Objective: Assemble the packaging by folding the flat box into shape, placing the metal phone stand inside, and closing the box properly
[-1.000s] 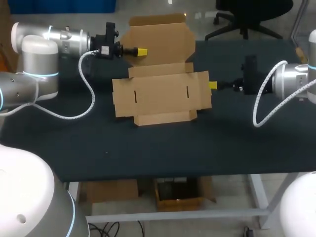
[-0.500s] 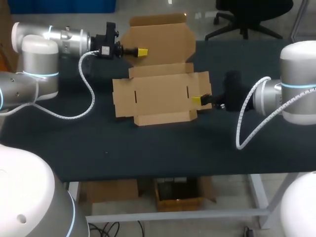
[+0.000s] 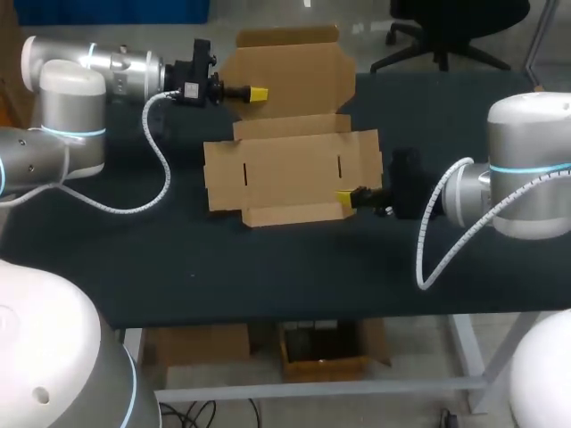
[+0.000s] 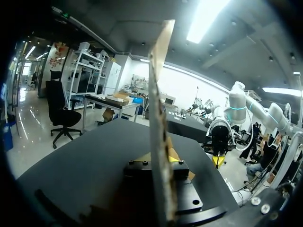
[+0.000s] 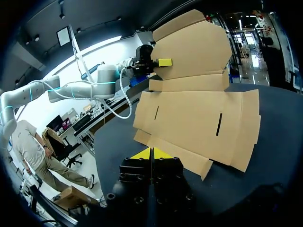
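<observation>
On the dark table (image 3: pixel 268 267), at its centre, a flat cardboard box (image 3: pixel 290 169) is being left lying unfolded. Its lid flap (image 3: pixel 294 76), at the box's 12 o'clock, is being held tilted up off the table by the left gripper (image 3: pixel 257 93), which is clamped on the flap's 9 o'clock edge. The right gripper (image 3: pixel 345 196) is being lowered at the box's 4 o'clock corner, fingers pressed together on nothing. Its tips are right at the front flap (image 3: pixel 294 212); contact cannot be told.
</observation>
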